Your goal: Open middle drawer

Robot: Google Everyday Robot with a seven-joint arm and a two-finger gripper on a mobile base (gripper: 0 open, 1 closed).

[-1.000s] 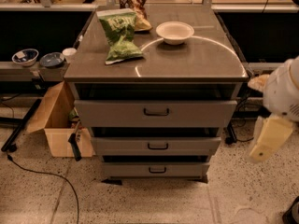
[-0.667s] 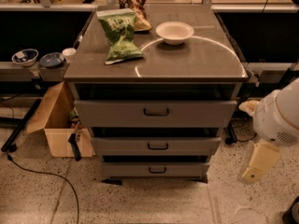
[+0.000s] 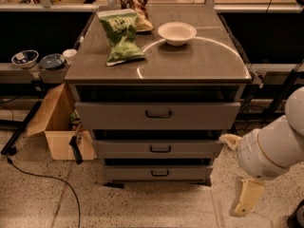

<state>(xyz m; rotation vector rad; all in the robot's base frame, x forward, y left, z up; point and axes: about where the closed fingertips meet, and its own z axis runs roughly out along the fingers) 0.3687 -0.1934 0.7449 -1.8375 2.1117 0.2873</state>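
Note:
The grey cabinet (image 3: 156,68) has three stacked drawers. The middle drawer (image 3: 118,149) is the mid-sized grey front with a small black bar handle (image 3: 160,149). It sits between the wider top drawer (image 3: 104,116) and the narrowest bottom drawer (image 3: 128,173). My white arm (image 3: 270,148) comes in from the right edge. The cream gripper (image 3: 247,197) hangs down from it, low and to the right of the cabinet. It is apart from all the drawer fronts, with one finger level with the middle handle and the other below it.
On the cabinet top lie a green chip bag (image 3: 121,32), another snack bag (image 3: 135,1) and a white bowl (image 3: 176,33). An open cardboard box (image 3: 59,127) stands on the floor at the left, below a shelf with bowls (image 3: 26,58). A black cable (image 3: 47,179) runs across the floor.
My arm has moved left and down from the right edge, and the gripper now hangs lower, nearer the cabinet's lower right corner. The drawers have not moved.

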